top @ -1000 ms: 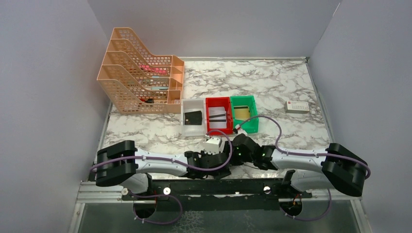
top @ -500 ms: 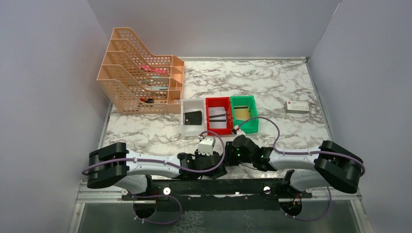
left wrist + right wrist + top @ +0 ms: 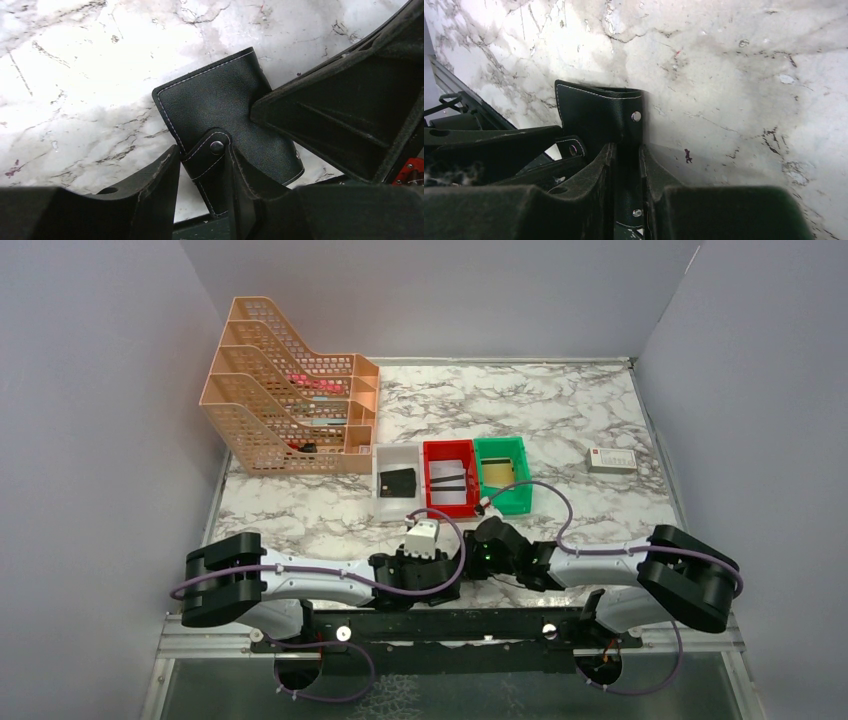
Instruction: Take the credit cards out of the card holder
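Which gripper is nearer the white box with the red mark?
Right. The right gripper is shut on the card holder from the side toward the white box; the left gripper is closing on it from the opposite side, farther away.

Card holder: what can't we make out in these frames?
- Left wrist: card holder shows only its black outer face; the left gripper covers its near end, so any credit cards inside are unseen.
- Right wrist: right gripper hides the holder's near edge; no card shows.
- Top external: both wrists cover the holder; the tan item in the green bin is too small to identify.
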`<state>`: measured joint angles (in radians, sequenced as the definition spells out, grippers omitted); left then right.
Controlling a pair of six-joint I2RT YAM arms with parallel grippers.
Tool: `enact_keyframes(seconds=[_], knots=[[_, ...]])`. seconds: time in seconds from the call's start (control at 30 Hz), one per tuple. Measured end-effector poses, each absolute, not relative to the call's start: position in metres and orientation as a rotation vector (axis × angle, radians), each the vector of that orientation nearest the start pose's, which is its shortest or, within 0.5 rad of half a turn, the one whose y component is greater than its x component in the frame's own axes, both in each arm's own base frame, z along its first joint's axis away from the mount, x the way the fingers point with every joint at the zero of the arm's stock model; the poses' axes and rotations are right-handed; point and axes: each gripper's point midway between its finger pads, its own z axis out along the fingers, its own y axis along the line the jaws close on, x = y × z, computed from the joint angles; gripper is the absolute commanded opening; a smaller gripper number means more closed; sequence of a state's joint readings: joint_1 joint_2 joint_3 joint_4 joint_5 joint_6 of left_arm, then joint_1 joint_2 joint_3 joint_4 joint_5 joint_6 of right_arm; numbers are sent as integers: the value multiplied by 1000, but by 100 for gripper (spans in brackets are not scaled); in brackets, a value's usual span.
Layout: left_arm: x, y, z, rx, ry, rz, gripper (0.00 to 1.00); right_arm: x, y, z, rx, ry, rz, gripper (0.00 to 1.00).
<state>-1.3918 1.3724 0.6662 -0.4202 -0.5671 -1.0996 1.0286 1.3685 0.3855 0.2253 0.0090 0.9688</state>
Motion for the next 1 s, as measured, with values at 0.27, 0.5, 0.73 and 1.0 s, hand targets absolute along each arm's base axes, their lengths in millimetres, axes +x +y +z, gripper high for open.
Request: enact_keyframes(seconds=[0.27,0.5,0.73,1.0], knots=[[116,-256,36,186,2433,-260,14,139,298,12,-68,2545,921,1],[125,-240,44,166,2407,-214,7,140,300,12,-69,2549,924,1],[136,-212,47,121,2389,-158,31,140,301,13,-67,2560,913,1],[136,-232,56,265,2363,-258,55,140,302,15,-77,2570,902,1]])
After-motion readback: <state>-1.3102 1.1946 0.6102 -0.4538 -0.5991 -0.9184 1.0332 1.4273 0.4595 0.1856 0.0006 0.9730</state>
